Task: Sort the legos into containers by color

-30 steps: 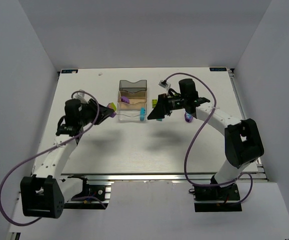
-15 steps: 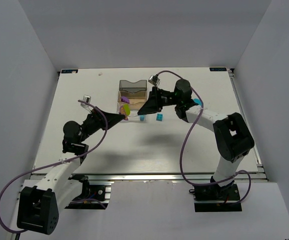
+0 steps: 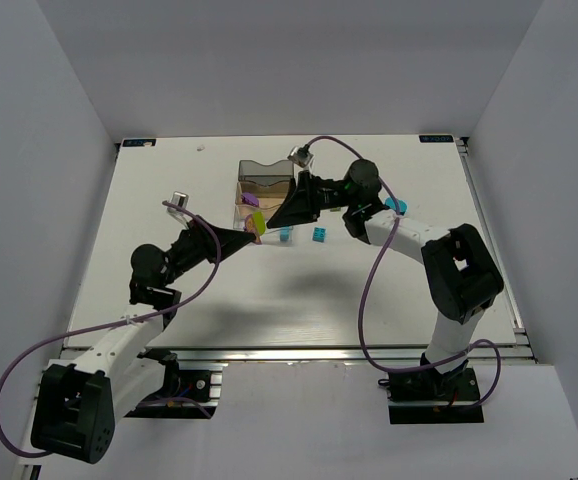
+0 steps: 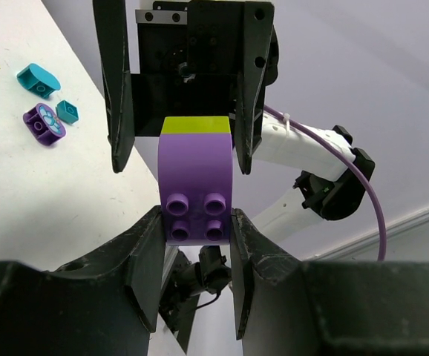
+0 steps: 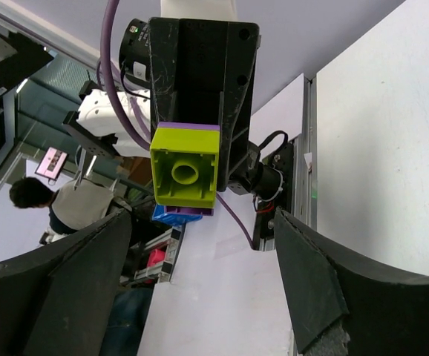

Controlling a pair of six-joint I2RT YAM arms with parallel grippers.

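My left gripper [image 3: 256, 226] [image 4: 196, 222] is shut on a purple studded lego [image 4: 196, 178] with a lime green lego [image 4: 196, 124] stuck on its far end, held in the air near the containers. My right gripper [image 3: 279, 213] [image 5: 200, 222] is open, and its fingers [image 4: 118, 89] are just short of the lime end of the stack. That lime lego [image 5: 185, 165] faces the right wrist camera. The grey container [image 3: 266, 172], the amber container [image 3: 241, 192] and the clear container [image 3: 269, 240] stand in a row. A purple lego [image 3: 252, 200] lies in the amber one.
Cyan legos lie on the table beside the clear bin [image 3: 285, 236], further right [image 3: 320, 234] and by the right arm [image 3: 396, 204]. In the left wrist view a cyan rounded lego [image 4: 38, 79], a small cyan piece [image 4: 67, 111] and a purple round piece [image 4: 44, 123] lie on the table.
My left arm raised the purple-and-lime stack higher and swung it right, toward the bins. My right gripper moved left and up to meet it, its fingers now just short of the lime end.
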